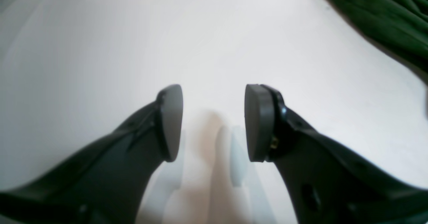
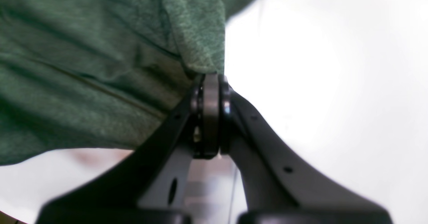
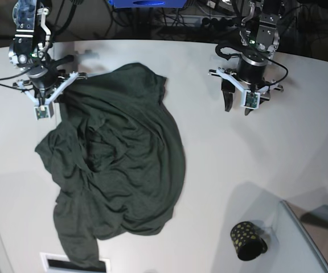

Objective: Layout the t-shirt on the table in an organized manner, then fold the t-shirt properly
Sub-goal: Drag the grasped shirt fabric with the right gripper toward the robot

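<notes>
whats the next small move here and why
Probably bring the left hand over to the t-shirt and take a free edge. The right hand is already shut on a fold of the cloth, while the left hangs open over the bare table with nothing between its pads. The shirt lies bunched and creased, so it likely needs a second grip to be spread flat.

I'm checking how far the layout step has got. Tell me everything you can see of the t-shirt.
The t-shirt is large, dark green, plain, of thin heathered knit. It lies crumpled on the white table, bunched in folds and creases rather than spread flat, and reaches close to the table's near edge. The right gripper is shut on a pinched fold at one edge, down at the table. The left gripper stands open over bare table, apart from the shirt.
</notes>
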Tool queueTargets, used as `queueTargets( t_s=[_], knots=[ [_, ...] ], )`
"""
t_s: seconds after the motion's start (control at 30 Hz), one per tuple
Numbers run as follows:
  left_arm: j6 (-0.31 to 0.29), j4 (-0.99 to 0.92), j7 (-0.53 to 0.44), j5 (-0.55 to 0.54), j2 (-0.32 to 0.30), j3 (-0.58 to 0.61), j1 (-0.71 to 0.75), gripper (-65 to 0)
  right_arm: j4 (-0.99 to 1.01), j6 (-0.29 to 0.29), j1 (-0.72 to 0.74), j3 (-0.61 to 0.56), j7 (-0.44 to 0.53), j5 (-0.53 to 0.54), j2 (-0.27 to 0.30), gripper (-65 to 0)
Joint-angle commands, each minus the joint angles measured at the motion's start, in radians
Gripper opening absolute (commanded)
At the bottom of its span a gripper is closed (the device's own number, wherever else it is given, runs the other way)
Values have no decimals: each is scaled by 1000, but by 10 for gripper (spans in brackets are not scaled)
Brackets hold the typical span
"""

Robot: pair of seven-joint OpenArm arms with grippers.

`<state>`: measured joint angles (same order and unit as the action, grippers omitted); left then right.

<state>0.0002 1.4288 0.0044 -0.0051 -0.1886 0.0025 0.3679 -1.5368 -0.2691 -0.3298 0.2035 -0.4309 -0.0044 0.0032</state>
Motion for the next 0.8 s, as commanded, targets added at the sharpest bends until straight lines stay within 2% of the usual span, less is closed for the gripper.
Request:
queueTargets(
  t_s=[0.0, 0.1, 0.17, 0.43, 0.53, 0.63, 0.77],
  knots=[
    [5, 14, -25, -2, -5, 14, -4, -360, -9, 1, 4, 7, 17, 7, 5, -647],
    [5, 17, -25, 9, -7, 67, -5, -360, -21, 0, -1, -3, 17, 7, 5, -632],
    [5, 17, -25, 9, -7, 98, -19, -360, -46, 0, -4, -3, 14, 7, 4, -597],
    [5, 17, -25, -2, -5, 141, -25, -360, -116, -5, 5, -5, 13, 5, 5, -285],
    [5, 17, -25, -2, -5, 139, -16, -360, -93, -78, 34, 0, 13, 5, 5, -194],
    [5, 16, -25, -2, -7, 144, -11, -360, -17, -138, 90, 7, 13, 4, 5, -155],
    [5, 17, -25, -2, -7, 144, 10, -360, 111, -147, 140, 7, 13, 4, 5, -168]
  ],
)
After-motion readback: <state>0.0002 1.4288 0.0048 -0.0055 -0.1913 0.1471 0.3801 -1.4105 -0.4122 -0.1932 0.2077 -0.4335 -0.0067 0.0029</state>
